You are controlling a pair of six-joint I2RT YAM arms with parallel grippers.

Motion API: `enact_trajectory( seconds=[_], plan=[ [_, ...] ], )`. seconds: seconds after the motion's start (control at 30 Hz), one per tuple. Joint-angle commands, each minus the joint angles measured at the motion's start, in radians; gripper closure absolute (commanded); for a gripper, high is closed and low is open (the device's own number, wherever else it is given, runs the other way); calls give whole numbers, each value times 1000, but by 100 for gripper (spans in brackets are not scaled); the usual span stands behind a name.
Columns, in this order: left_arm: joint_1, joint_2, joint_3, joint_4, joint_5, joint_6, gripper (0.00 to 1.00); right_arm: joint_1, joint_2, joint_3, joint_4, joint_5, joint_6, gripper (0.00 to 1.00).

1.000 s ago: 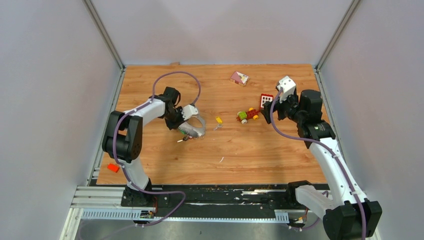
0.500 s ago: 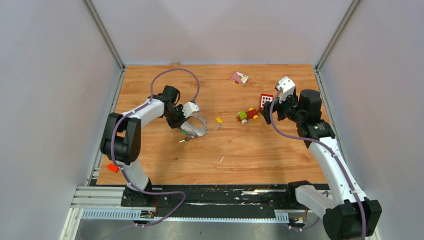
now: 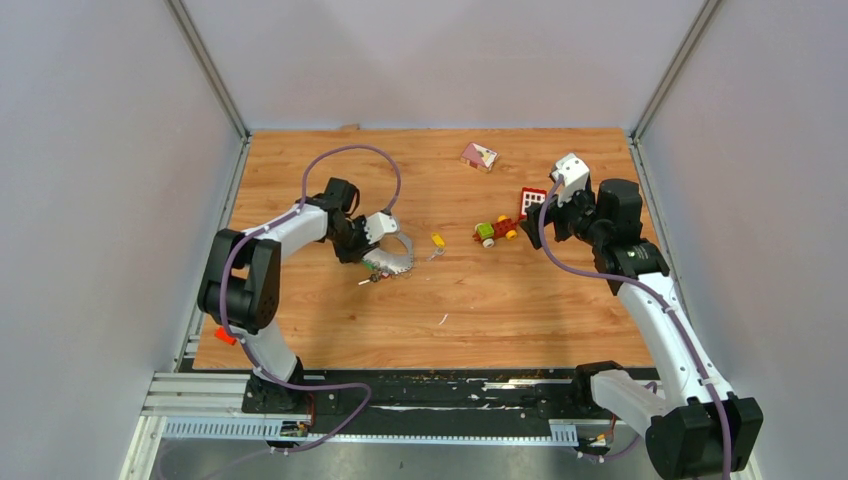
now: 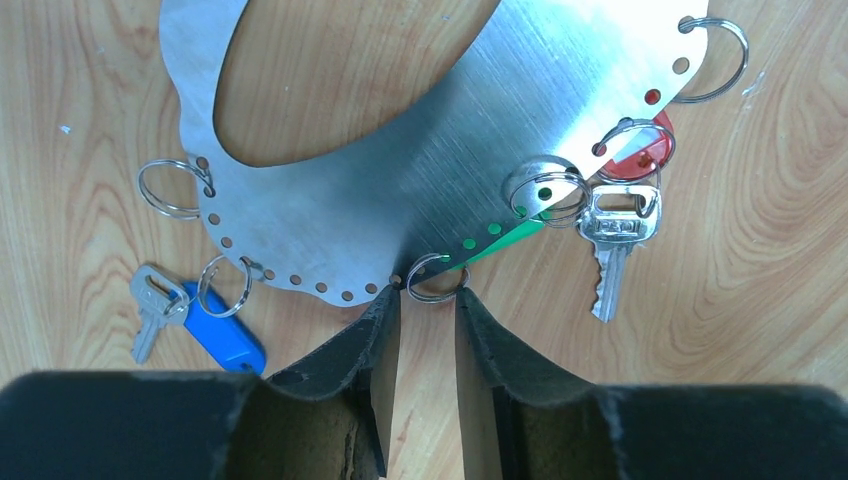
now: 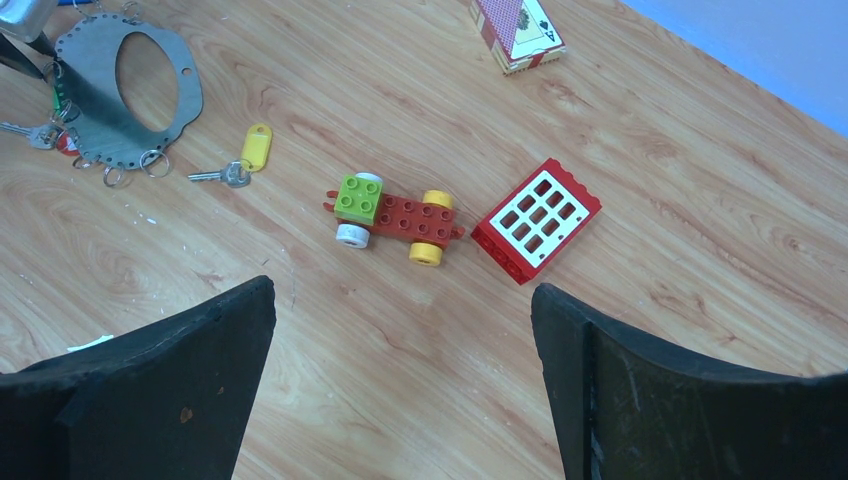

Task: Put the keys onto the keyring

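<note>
The left gripper [image 4: 428, 300] sits low over the table [image 3: 500, 300] with its jaws a narrow slit apart and bare wood showing between them. Its fingertips [image 4: 385, 310] are right at the near edge of the keyring [image 4: 400, 180], which lies flat on the left part of the table. One of the keyring's small split rings [image 4: 437, 279] sits just ahead of the gap, and nothing looks pinched. A key with a red tag [image 4: 618, 225] and a key with a blue tag [image 4: 195, 318] hang from small rings along the keyring's edge. The key with the yellow tag [image 5: 240, 165] lies loose on the wood, near the keyring but apart from it. The right gripper [image 5: 402, 290] hangs spread wide above a toy car [image 5: 395, 215] and a red block [image 5: 535, 220], holding nothing. A card box [image 5: 515, 30] lies farther back.
</note>
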Motion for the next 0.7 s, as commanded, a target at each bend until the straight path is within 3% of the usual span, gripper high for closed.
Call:
enact_trajectory(
  seconds=[0.0, 0.13, 0.33, 0.67],
  plan=[
    [-10, 13, -18, 51, -5, 15, 68, 2, 3, 17, 10, -21, -12, 0],
    [-16, 19, -32, 74, -1, -7, 75, 2, 4, 19, 7, -25, -14, 0],
    [-17, -12, -35, 75, -4, -44, 99, 3, 6, 21, 6, -28, -14, 0],
    [-19, -164, -36, 81, 72, -168, 100, 2, 14, 22, 1, -27, -17, 0]
  ],
)
